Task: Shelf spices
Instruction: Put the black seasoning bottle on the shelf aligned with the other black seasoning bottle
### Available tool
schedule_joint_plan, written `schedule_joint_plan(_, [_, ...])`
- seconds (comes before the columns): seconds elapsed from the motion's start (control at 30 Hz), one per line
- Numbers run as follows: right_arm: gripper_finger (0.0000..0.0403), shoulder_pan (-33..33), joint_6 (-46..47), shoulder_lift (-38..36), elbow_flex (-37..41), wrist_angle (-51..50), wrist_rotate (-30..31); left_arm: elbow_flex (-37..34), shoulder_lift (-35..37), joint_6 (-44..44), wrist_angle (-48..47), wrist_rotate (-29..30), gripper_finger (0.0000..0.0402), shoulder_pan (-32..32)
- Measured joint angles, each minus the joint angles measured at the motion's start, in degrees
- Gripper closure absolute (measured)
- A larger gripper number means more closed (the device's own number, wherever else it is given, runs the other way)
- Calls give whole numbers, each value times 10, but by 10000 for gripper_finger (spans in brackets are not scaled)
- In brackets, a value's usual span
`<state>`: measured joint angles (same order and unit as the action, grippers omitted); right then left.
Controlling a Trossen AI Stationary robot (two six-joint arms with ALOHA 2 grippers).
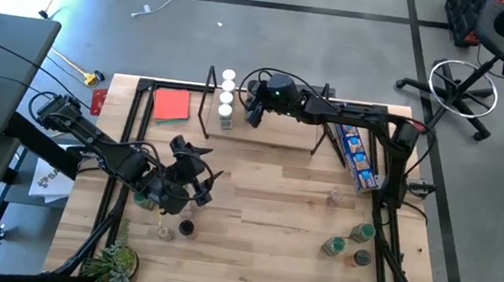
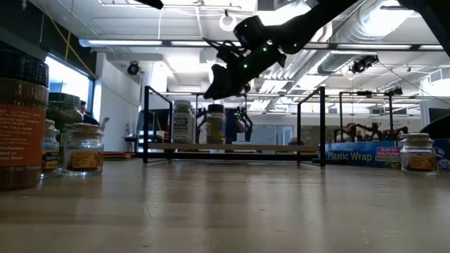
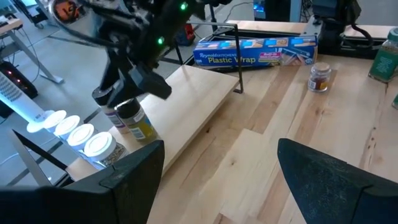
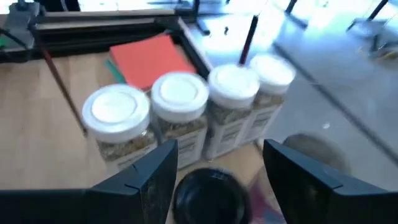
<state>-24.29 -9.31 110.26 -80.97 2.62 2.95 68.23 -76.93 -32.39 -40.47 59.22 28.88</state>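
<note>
Right gripper (image 4: pixel 214 171) hovered over a black-lid jar (image 4: pixel 208 193) on the shelf (image 3: pixel 186 106), jaws open around it — release step. Next: lift clear. Left gripper (image 3: pixel 217 180) idled, jaws wide, empty.

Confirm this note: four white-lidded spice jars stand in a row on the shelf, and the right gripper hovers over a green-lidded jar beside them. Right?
Not quite. The jar under the right gripper has a black lid, not green, as the right wrist view shows. The four white-lidded jars do stand in a row on the shelf.
</note>
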Motion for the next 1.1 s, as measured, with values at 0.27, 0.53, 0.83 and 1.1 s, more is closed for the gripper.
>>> schedule_joint_plan(0.27, [188,30,-122,-43,0,-133,-85,0,0,0,0,-1,92,1])
schedule_joint_plan(0.53, [275,23,-119,1,3,-131,-92,0,0,0,-2,-2,92,0])
schedule_joint_plan(0.83, [321,6,-102,11,3,-90,-61,0,0,-1,-2,-1,92,0])
schedule_joint_plan(1.1, [322,8,-104,10,3,-77,-37,0,0,-4,-2,-4,92,0])
